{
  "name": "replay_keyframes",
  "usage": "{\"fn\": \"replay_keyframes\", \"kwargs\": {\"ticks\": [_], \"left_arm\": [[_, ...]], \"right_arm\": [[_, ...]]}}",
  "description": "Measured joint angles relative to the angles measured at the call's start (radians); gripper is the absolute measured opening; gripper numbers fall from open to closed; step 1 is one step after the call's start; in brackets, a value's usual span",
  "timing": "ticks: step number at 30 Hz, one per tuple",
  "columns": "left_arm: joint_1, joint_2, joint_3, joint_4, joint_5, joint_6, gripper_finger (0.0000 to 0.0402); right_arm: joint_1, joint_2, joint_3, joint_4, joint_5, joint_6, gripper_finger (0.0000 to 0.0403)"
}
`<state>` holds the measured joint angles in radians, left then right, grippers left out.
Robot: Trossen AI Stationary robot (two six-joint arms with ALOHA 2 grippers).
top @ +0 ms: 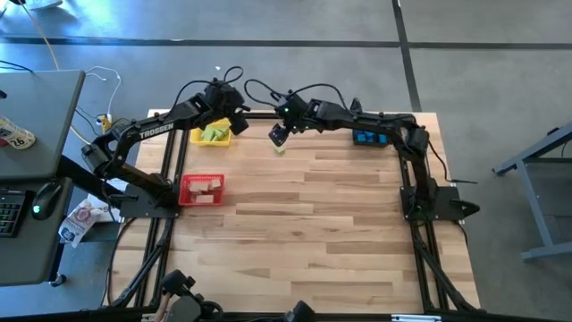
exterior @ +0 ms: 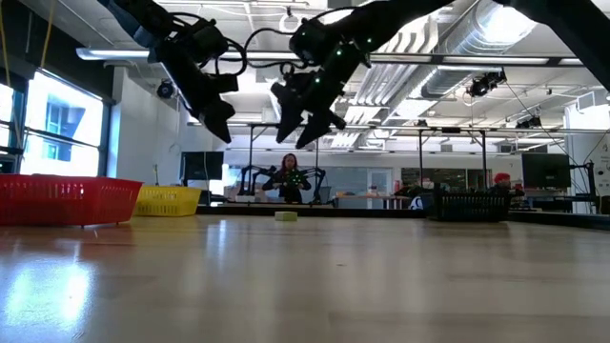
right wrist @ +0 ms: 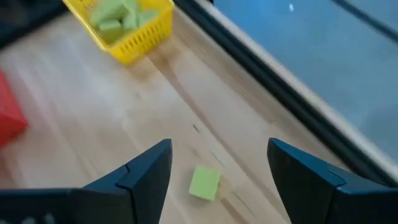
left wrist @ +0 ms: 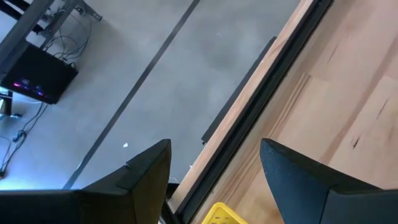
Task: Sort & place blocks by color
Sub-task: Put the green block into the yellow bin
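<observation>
Readable text includes "TROSSEN" in white on your left arm [top: 156, 131]. That arm reaches toward the far edge, its left tool [top: 239, 118] raised just past the yellow bin [top: 211, 135], fingers spread and empty. Your right arm stretches across the far side, right tool [top: 279, 134] hanging released over a lone light green block [right wrist: 204, 183] on the bench [top: 340, 233]. More green blocks [right wrist: 115, 14] sit in the yellow bin, tan blocks [top: 207, 186] in the red bin [top: 189, 196], blue blocks [top: 367, 138] in the black bin [top: 390, 140].
</observation>
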<state>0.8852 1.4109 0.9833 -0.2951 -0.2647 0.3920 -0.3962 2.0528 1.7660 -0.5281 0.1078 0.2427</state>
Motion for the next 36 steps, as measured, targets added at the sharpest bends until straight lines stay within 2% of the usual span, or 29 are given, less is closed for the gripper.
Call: {"fn": "replay_keyframes", "kwargs": {"ticks": [9, 18, 36], "left_arm": [[0.0, 0.0, 0.0, 0.0, -0.023, 0.0, 0.0234], [0.029, 0.0, 0.0, 0.007, -0.196, -0.064, 0.0234], [0.139, 0.0, 0.0, 0.004, -0.187, -0.131, 0.0234]], "right_arm": [[0.021, 0.081, -0.003, -0.005, 0.003, 0.068, 0.0249], [0.031, 0.125, -0.003, -0.003, 0.022, 0.072, 0.0249], [0.032, 0.203, -0.002, 0.008, -0.003, 0.066, 0.0249]]}}
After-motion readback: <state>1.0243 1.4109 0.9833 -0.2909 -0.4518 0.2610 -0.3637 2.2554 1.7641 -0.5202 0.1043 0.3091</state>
